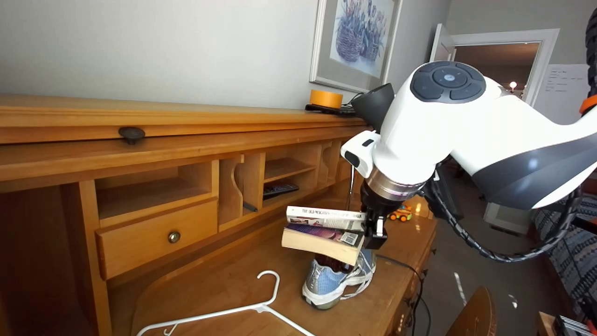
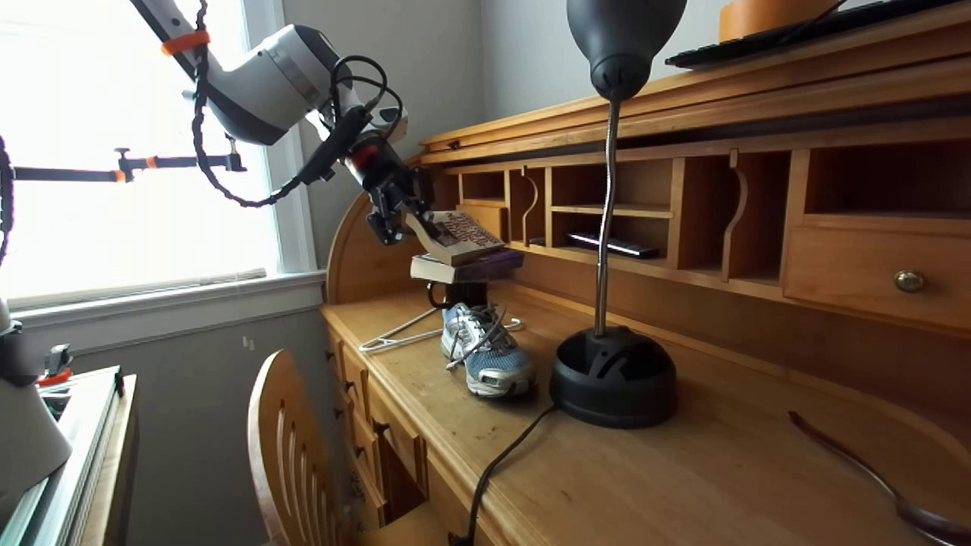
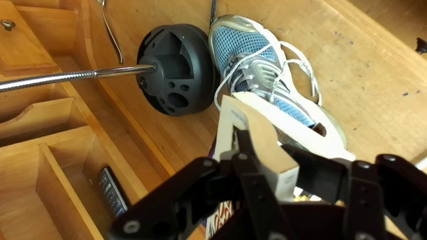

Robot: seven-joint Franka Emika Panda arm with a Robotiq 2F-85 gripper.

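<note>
I see robot hand (image 3: pixel 265 141) pinching top bk (image 2: pixel 472 232), tipped over low bk (image 2: pixel 493 265). Prob. stacking or unstacking; next move shd go slow & soft.

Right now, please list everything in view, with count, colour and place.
upper book: 1, white, gripped
lower book: 1, purple, beneath it
mug: 1, dark, under lower book
shoe: 1, blue-grey, on desk
lamp: 1, black, on desk
hanger: 1, white, on desk
utensil: 1, silvery, on desk
toy: 1, orange, on desk
remote: 1, black, inside desk
roll: 1, orange, atop desk
picture: 1, purplish, on wall
chair: 1, brown, beside desk
window: 1, white, behind arm
desk: 1, brown, central
arm: 1, white, above desk
gripper: 1, black, on upper book
</note>
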